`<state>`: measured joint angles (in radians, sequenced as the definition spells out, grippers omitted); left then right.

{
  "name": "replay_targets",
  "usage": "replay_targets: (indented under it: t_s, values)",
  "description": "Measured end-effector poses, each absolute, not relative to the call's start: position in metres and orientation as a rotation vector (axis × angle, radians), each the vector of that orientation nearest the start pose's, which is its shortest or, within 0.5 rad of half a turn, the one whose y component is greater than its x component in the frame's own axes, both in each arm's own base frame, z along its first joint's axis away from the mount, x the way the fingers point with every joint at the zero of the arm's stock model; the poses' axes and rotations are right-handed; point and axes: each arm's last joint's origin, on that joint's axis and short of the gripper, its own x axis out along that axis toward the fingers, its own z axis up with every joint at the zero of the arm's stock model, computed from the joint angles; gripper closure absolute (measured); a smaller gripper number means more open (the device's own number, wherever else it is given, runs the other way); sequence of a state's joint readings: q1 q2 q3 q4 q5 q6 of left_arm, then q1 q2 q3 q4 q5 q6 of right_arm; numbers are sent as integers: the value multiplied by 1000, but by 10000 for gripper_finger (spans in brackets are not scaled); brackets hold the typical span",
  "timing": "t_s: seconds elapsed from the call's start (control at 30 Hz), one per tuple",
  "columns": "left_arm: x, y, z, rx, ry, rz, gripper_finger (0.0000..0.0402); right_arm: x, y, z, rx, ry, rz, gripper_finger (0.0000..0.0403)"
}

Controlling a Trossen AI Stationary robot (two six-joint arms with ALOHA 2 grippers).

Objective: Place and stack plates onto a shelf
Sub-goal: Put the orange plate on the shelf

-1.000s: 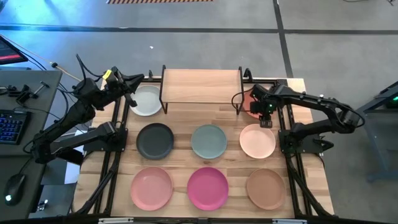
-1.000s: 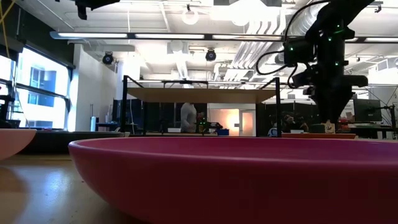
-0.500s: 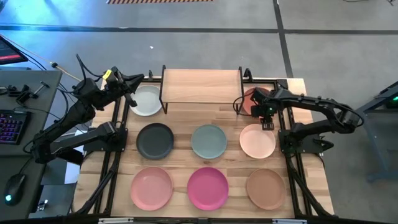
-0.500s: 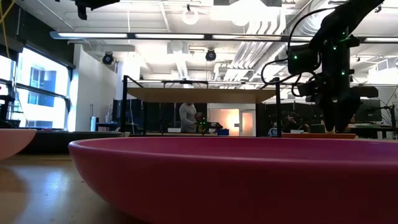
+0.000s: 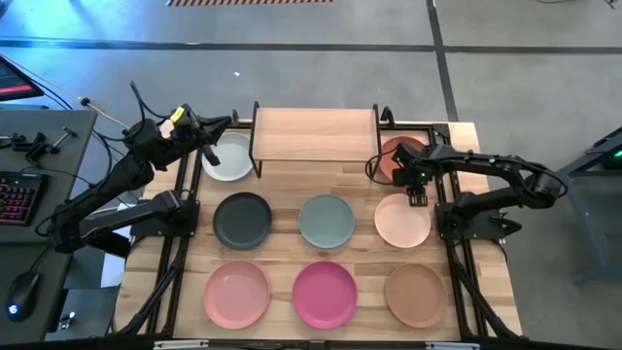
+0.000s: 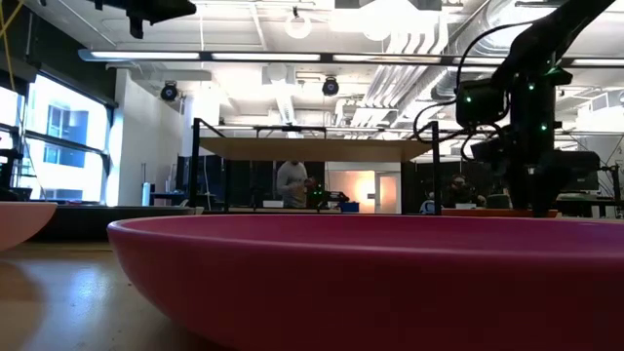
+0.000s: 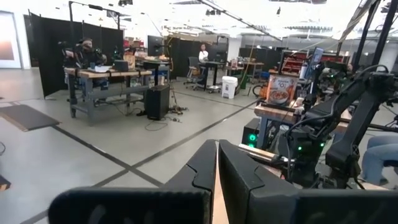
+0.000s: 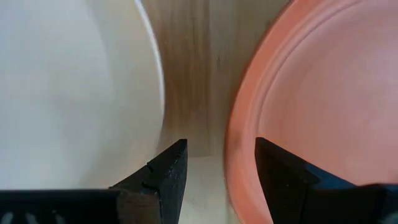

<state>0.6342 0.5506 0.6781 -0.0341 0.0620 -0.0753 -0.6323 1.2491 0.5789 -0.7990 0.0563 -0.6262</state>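
Your right pincer (image 8: 214, 177) hangs open, straddling the terracotta plate's (image 5: 393, 157) near rim on the worktop (image 5: 360, 188), beside the shelf (image 5: 313, 133). I'd guess lower, pinch, lift. Left pincer (image 7: 217, 167), closed, waits over the white-grey plate (image 5: 231, 159)

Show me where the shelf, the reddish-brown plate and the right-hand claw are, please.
shelf (image 5: 313, 133): high view, middle of its bare light-wood top.
terracotta plate (image 5: 397, 151): high view, its uncovered far-left part beside the shelf.
right gripper (image 8: 216, 171): right wrist view, gap between its open fingertips, over the strip of table between two plates.
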Motion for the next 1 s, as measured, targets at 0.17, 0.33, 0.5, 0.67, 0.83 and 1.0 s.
replay_targets:
  t_s: [0.17,0.33,0.5,0.67,0.83,1.0]
  values:
    - [104,74,341,-43,-105,568,394,138,-104,145,-84,1526,-103,236]
    - [104,74,341,-43,-105,568,394,138,-104,143,-83,1516,-137,241]
    - [104,74,341,-43,-105,568,394,138,-104,143,-84,1518,-142,284]
    - [104,74,341,-43,-105,568,394,138,-104,143,-45,1513,-179,344]
    - [104,74,341,-42,-105,568,394,139,-105,144,-20,1506,-220,394]
    - [104,74,341,-42,-105,568,394,138,-105,144,23,1506,-267,397]
